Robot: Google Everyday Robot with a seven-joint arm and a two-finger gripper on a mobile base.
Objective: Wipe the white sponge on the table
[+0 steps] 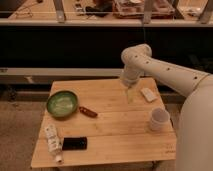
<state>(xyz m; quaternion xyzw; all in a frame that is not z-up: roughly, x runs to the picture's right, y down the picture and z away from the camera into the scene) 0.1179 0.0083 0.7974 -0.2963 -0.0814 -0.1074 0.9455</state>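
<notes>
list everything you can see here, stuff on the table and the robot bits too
table: one, light wooden planks, centre of view
bowl: one, green, left part of the table
small object: one, red-brown, just right of the bowl
white sponge: one, white, lying flat at the far right of the table
cup: one, white, right edge, nearer than the sponge
tube: one, white with printed label, near left corner
flat object: one, black, right of the tube
arm: one, white, reaching in from the right
gripper: one, open and empty, over the table just left of the sponge
</notes>
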